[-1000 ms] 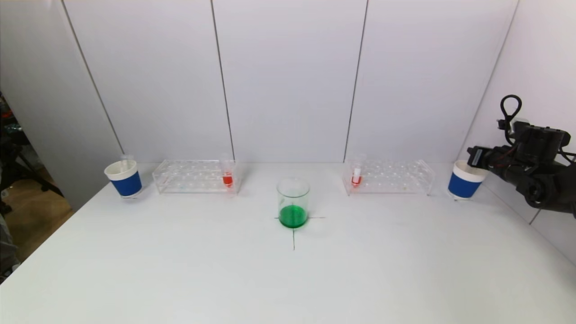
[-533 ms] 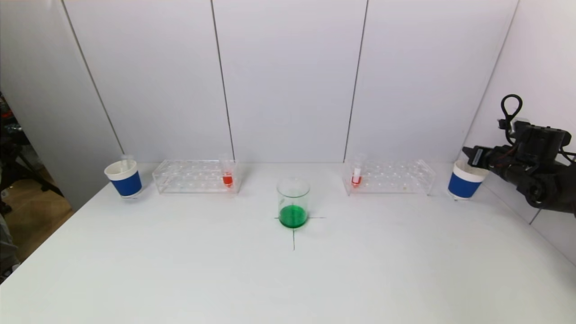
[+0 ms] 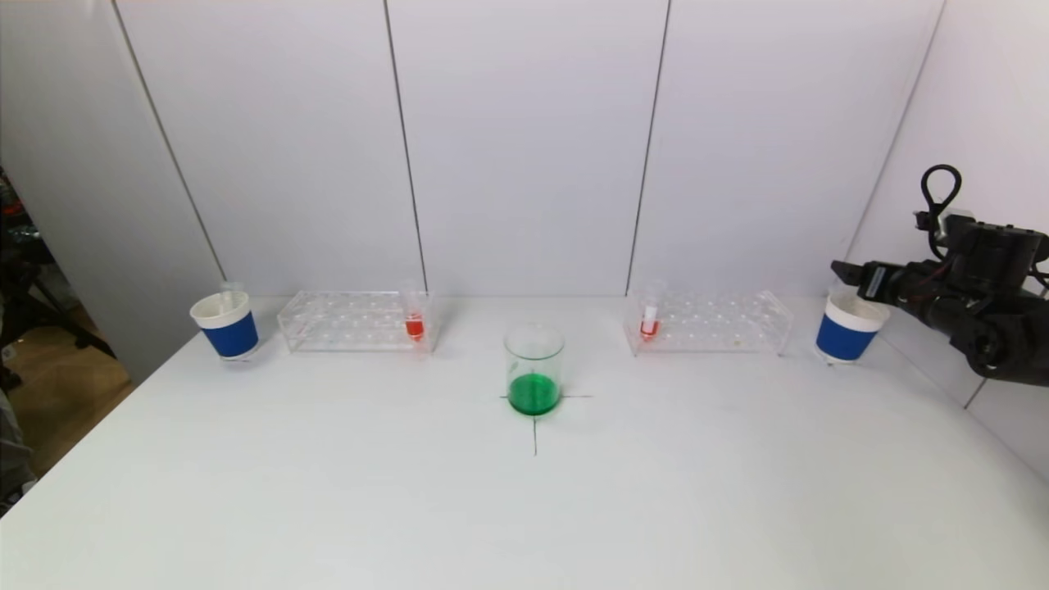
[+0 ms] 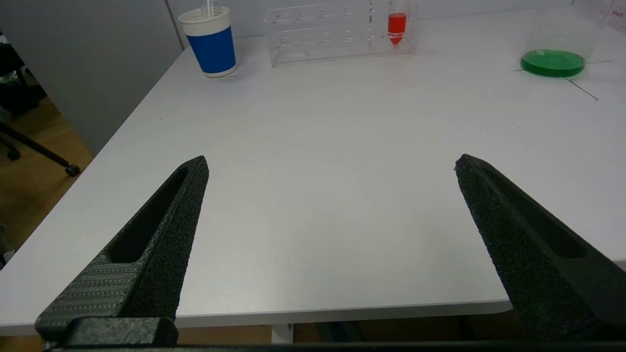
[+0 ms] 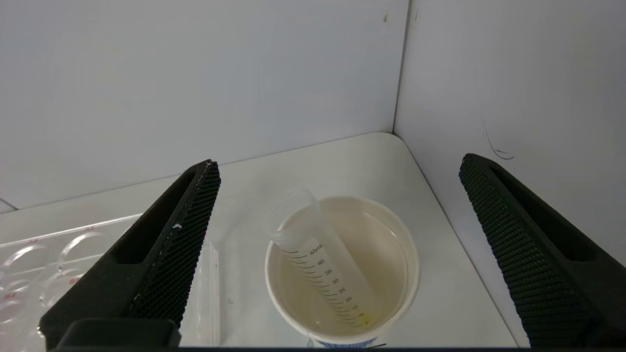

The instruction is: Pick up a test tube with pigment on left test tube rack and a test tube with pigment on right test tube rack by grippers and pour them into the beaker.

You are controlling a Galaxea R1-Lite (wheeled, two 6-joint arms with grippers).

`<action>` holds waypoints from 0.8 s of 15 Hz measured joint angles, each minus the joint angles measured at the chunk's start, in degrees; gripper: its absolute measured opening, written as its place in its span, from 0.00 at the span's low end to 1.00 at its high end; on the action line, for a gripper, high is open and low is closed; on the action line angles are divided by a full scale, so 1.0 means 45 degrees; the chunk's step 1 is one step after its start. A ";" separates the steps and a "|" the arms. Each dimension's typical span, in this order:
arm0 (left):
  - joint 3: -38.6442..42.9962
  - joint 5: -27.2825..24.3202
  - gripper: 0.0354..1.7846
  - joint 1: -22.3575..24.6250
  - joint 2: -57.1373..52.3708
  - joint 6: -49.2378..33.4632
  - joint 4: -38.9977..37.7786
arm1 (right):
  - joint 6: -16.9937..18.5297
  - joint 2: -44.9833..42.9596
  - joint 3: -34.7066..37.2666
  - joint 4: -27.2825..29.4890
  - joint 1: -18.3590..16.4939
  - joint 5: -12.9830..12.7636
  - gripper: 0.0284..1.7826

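The glass beaker (image 3: 533,370) holds green liquid at the table's centre; it also shows in the left wrist view (image 4: 555,46). A test tube with red pigment (image 3: 415,321) stands at the inner end of the left clear rack (image 3: 344,321). Another red tube (image 3: 649,319) stands at the inner end of the right rack (image 3: 721,321). My right gripper (image 5: 337,168) is open and empty above the right blue-banded cup (image 3: 849,328), which holds an emptied graduated tube (image 5: 323,259). My left gripper (image 4: 332,164) is open and empty over the table's near left edge.
A second blue-banded cup (image 3: 226,324) with an empty tube stands at the far left of the table. White wall panels close the back and right side. The table's near edge (image 4: 342,313) lies just below my left gripper.
My right arm has lifted slightly and is still above the right cup. Nothing else moved.
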 joint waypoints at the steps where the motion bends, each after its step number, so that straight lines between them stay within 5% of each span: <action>1: 0.0000 0.0000 0.99 0.0000 0.0000 -0.0005 -0.0005 | 0.0005 -0.0325 0.0257 -0.0005 0.0035 0.0000 1.00; 6: 0.0000 0.0000 0.99 0.0000 0.0000 0.0000 0.0000 | 0.0016 -0.2788 0.2292 -0.0005 0.0409 0.0062 1.00; 12: 0.0000 0.0000 0.99 0.0000 0.0000 0.0000 0.0000 | 0.0030 -0.7918 0.6290 0.0160 0.1306 0.0406 1.00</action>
